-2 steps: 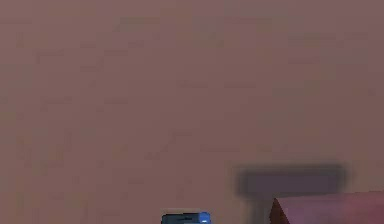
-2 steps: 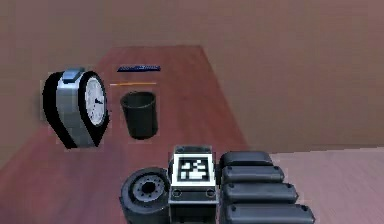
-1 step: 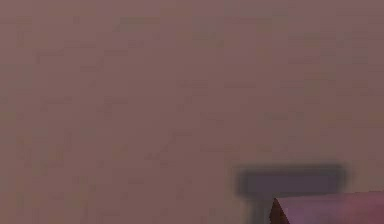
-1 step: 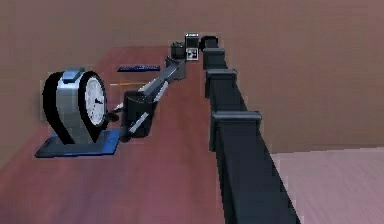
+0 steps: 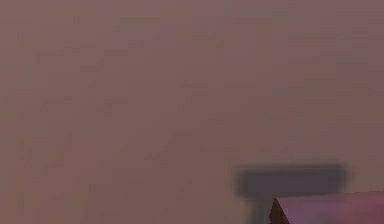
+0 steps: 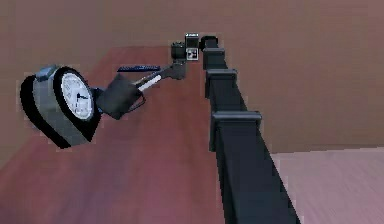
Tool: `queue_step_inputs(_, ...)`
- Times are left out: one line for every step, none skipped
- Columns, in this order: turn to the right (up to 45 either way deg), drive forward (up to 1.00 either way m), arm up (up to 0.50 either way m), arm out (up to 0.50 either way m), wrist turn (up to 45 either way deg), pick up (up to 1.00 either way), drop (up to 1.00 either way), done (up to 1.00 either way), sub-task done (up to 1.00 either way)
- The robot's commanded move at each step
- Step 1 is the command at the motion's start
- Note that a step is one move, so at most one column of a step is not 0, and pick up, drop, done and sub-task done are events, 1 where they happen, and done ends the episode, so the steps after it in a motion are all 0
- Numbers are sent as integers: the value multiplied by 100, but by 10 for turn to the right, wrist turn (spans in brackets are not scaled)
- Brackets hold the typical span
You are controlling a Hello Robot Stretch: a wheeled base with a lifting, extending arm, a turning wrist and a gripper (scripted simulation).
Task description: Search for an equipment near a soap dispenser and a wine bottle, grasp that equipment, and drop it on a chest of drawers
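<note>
Clock: we see a grey, white-faced clock (image 6: 62,100) on a reddish wooden top (image 6: 150,165).
Gripper: the gripper (image 6: 120,95) reaches right up to the clock and holds it.
Arm: the arm (image 6: 235,130) stretches across the top.

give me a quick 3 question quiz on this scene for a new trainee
1. True or false: the clock has a round white face.
2. Multiple choice: what does the arm reach out over?
A) a green carpet
B) a reddish-brown top
C) a sink full of water
3. Fill in the missing word: in the arm side view, the claw shows to the ____ of the clock.

Key: 1 true; 2 B; 3 right.
</note>
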Motion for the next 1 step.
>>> queue_step_inputs(0, 0, 0, 0, 450, 0, 0, 0, 0)
